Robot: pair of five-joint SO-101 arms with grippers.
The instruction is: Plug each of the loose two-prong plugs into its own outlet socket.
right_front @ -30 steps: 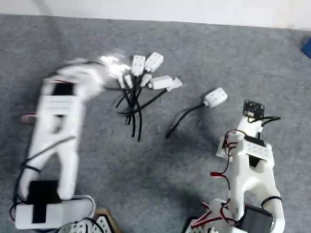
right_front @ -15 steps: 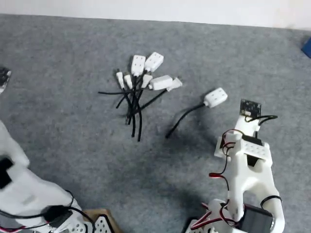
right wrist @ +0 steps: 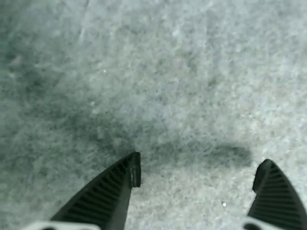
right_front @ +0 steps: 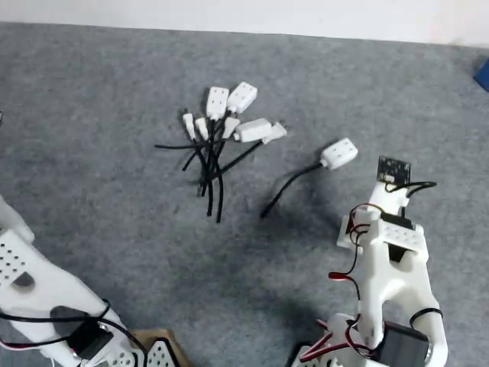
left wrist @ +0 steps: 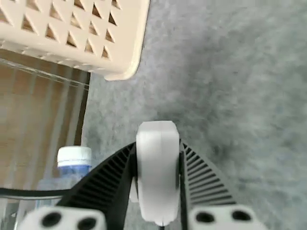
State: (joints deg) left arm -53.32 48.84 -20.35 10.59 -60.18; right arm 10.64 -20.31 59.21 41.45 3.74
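**Item 1: white connector piece** (left wrist: 157, 184). Pinched between the jaws of the left claw (left wrist: 158, 149) and standing lengthwise along them. Its face is hidden, so I cannot tell whether it is a plug or a socket.

**Item 2: bundle of plugs and sockets** (right_front: 227, 121). Several white pieces lie heaped and touching, with black cords (right_front: 208, 174) fanned out from them. It is well apart from both claws, far ahead of the right arm (right_front: 390, 264) and off to its left.

**Item 3: lone socket block** (right_front: 338, 153). It lies on its own cord, near the right arm's tip and just ahead-left of it.

**Item 4: right claw** (right wrist: 199, 170). Spread wide over the bare grey mat (right_front: 114, 92), with nothing between its jaws.

**Progress (judged).** No plug can be seen seated in a socket. Within the heap I cannot tell whether any pair is joined. One piece appears to be picked up and nothing mated, so every pairing looks outstanding.

**Surroundings.** Past the left claw's tips are the mat's edge, a perforated basket (left wrist: 72, 33) and a wooden floor (left wrist: 29, 115). A capped bottle (left wrist: 73, 158) stands beside the claw.
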